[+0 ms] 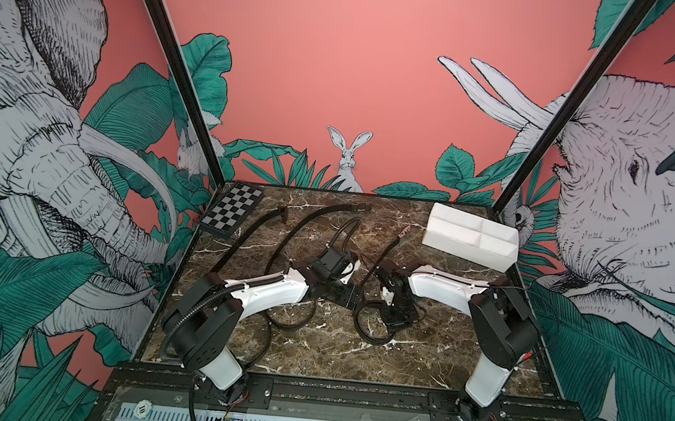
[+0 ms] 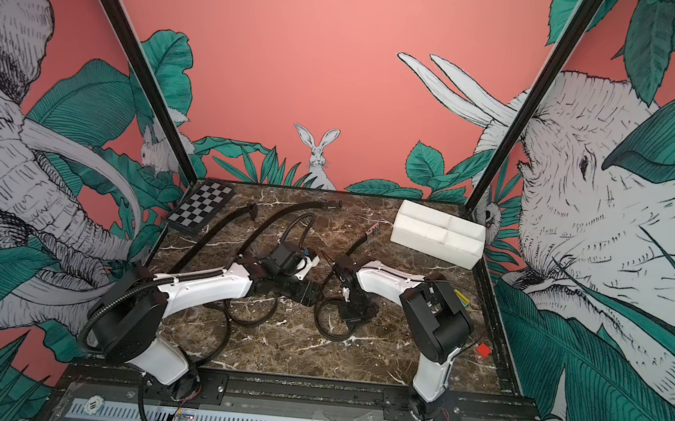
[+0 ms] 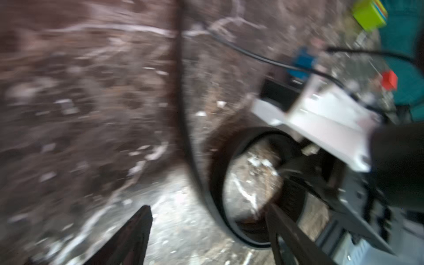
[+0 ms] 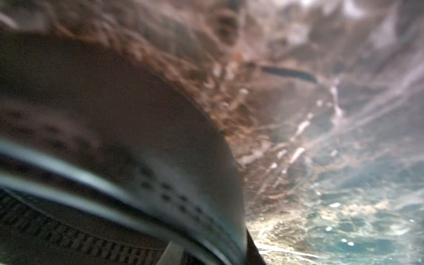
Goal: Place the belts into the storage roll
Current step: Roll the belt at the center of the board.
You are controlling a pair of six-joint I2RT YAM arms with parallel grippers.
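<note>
**Fig.** Coiled belt (image 3: pixel 216 181) at mid-table (image 1: pixel 314 355). The coil stands on edge and its free length runs toward the far side. The buckle end lies nearest the storage roll (image 1: pixel 466 247), which sits in the far right corner, well apart, w/ no belt seen in it.

R arm (image 1: pixel 446 287) is nearer. R jaws are set narrow and appear clenched on the coil wall.

L jaws are spread wide, hold nothing, and sit just beside the coil on its left.

Other two belts (image 1: pixel 305 227) lie loose on the table's left half.
</note>
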